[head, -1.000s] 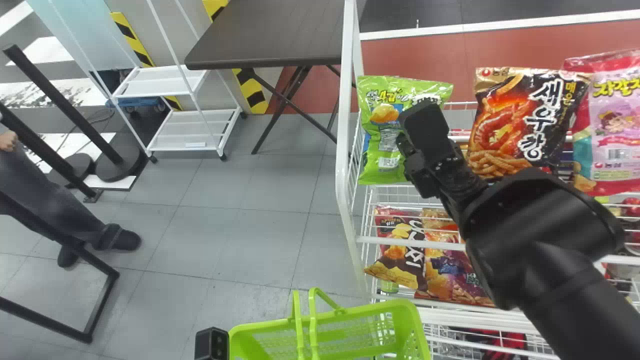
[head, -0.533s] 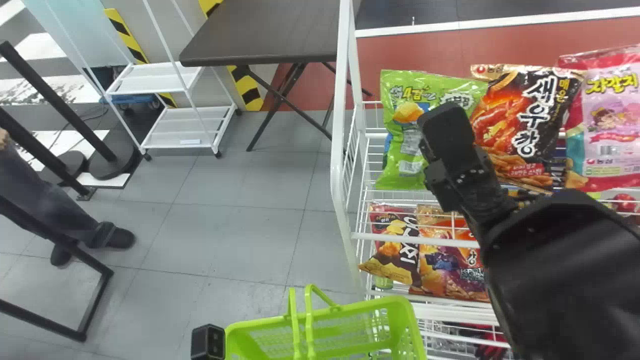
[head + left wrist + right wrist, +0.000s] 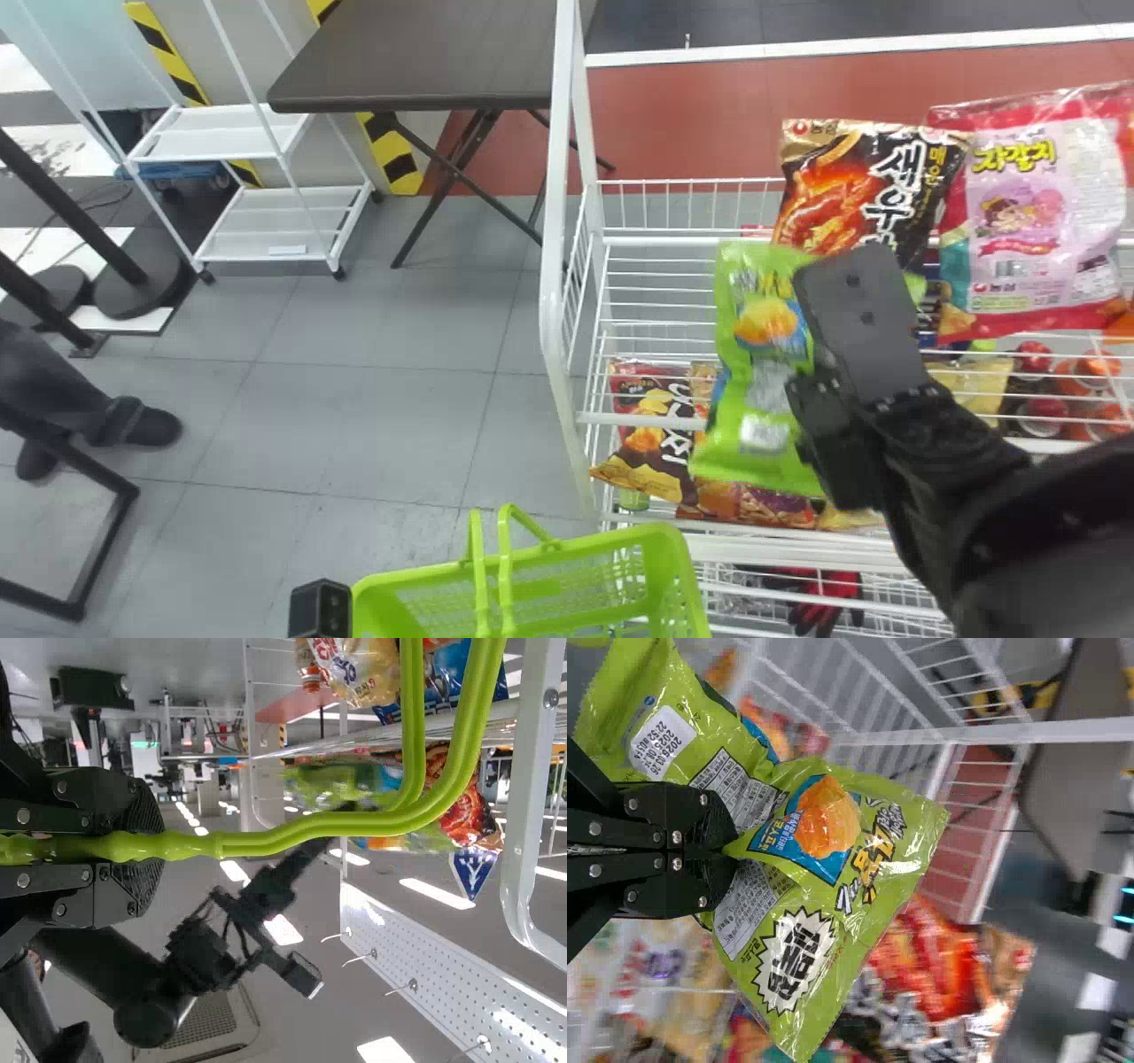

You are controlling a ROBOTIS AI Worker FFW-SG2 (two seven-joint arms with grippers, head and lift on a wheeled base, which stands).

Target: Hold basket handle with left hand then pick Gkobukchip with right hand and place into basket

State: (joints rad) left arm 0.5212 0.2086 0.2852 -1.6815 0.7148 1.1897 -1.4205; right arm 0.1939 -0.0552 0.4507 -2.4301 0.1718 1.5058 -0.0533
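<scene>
I have my right gripper (image 3: 837,283) clamped on the green Gkobukchip (image 3: 766,354), its two fingers pinching a fold of the bag. From my head view, both sit over the left part of the white wire rack (image 3: 555,221). The green basket (image 3: 675,567) is just off the rack's near left corner, and my left gripper (image 3: 146,846) is closed around the basket's handle (image 3: 354,826). Toward the rack's far side I see a black-and-orange bag (image 3: 864,186), with a pink bag (image 3: 1019,244) farther right along it.
</scene>
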